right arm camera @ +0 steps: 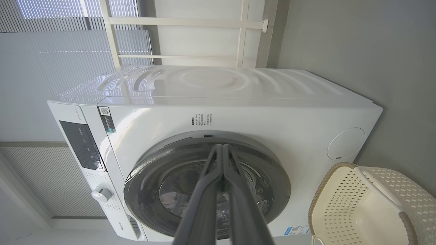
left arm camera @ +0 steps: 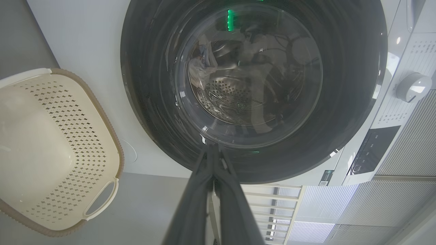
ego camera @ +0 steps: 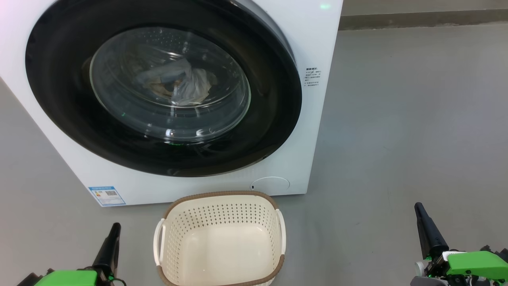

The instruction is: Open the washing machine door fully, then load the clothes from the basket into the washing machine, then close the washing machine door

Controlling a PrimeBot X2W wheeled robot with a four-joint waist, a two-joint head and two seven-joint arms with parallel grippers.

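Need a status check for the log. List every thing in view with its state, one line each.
washing machine door: shut, flush with the machine's front.
clothes: inside the drum, visible through the door glass.
basket: empty, upright on the floor before the machine.
left fingers: shut, holding nothing.
right fingers: shut, holding nothing.

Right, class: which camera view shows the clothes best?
The head view: the clothes show plainly through the washing machine door glass. The left wrist view catches a small pale bunch at the window's edge. In the right wrist view the right gripper crosses the window; clothes unclear.
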